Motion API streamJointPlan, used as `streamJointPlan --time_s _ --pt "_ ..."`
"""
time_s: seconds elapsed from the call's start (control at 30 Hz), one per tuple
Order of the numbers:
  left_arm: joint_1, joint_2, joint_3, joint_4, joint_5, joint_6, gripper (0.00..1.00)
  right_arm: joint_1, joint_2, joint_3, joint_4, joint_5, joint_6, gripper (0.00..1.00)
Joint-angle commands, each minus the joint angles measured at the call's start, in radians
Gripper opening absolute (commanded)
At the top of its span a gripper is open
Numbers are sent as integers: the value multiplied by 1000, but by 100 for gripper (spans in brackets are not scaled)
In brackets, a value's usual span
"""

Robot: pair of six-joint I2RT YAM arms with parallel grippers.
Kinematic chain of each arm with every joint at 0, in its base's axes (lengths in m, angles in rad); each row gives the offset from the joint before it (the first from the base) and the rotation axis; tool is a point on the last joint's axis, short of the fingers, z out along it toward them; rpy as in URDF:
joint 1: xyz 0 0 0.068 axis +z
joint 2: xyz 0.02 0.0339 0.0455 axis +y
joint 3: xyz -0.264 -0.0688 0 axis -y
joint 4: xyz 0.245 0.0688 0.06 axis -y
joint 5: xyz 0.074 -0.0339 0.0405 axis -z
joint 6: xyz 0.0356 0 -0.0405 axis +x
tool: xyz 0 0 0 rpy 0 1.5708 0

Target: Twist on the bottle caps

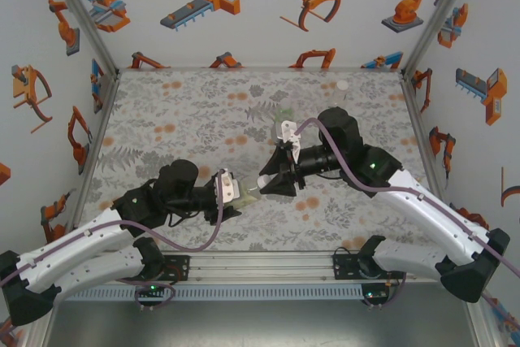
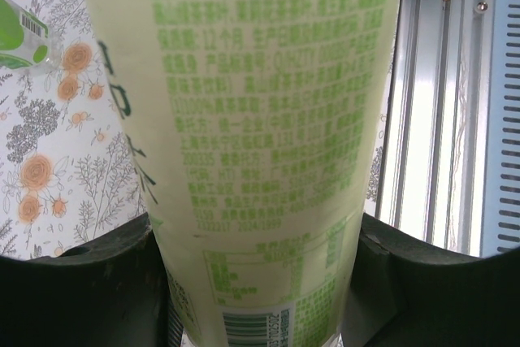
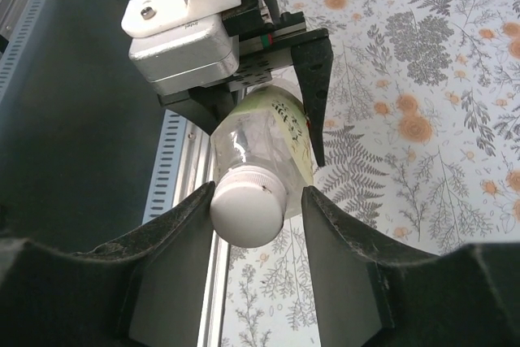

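Note:
My left gripper (image 1: 233, 193) is shut on a yellowish bottle (image 1: 246, 193), holding it sideways well above the mat, neck pointing right. In the left wrist view its pale label with green print (image 2: 260, 111) sits between the two black fingers (image 2: 81, 290). A white bottle cap (image 3: 248, 213) sits on the bottle's neck. My right gripper (image 3: 252, 217) stands open around this cap: the left finger (image 3: 175, 241) touches it and the right finger (image 3: 341, 241) is a small gap away. The left gripper (image 3: 264, 132) faces the right wrist camera.
A second bottle with a green label (image 2: 20, 38) (image 1: 282, 113) lies on the floral mat, seen in the top view behind the right arm. A loose white cap (image 1: 343, 84) rests near the mat's far edge. The aluminium rail (image 1: 260, 266) runs along the near edge.

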Motion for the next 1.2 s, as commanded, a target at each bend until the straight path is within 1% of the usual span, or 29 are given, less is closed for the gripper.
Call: streamJointPlan --time_s 0.0,0.1,0.17,0.2,0.27,0.3,0.37,0.4,0.43,0.5,0.53,0.67,0.77,0.9,1.03,1.17 --pt "-3 0 24 3 6 -2 0 -1 4 -8 46 -17 2 41" --pt "-3 -1 22 2 2 -4 0 -1 3 -9 45 -17 2 34" --pt "-1 2 23 3 -7 -7 0 -1 1 -7 47 -17 5 28" --pt "-2 4 24 1 -16 -10 3 -1 1 -5 46 -14 6 24" --pt "-2 4 26 -4 -39 -16 20 -1 1 3 37 5 6 22" --pt "-2 4 27 -6 -52 -20 31 -1 -1 4 29 24 7 20" --pt "-2 -4 25 -8 -80 -29 58 -1 0 11 14 65 7 17" --pt "-3 -11 22 -7 -96 -35 69 -1 2 16 3 86 7 16" --pt "-2 -19 19 -6 -111 -40 74 -1 6 22 -11 112 7 16" --pt "-2 -37 14 -11 -131 -46 80 -1 18 36 -46 163 0 14" --pt "-2 -45 11 -12 -141 -50 82 -1 27 43 -65 196 -5 13" --pt "-2 -77 3 -14 -178 -63 85 -6 74 89 -152 353 -13 11" --pt "-2 -95 -4 -18 -205 -68 86 -42 130 136 -225 447 15 10" --pt "-2 -100 -5 -23 -213 -70 86 -110 237 221 -338 591 112 5" --pt "-2 -90 -4 -24 -207 -71 86 -168 342 326 -437 700 201 0" --pt "-2 -79 -3 -23 -206 -70 87 -180 471 454 -543 824 246 2"
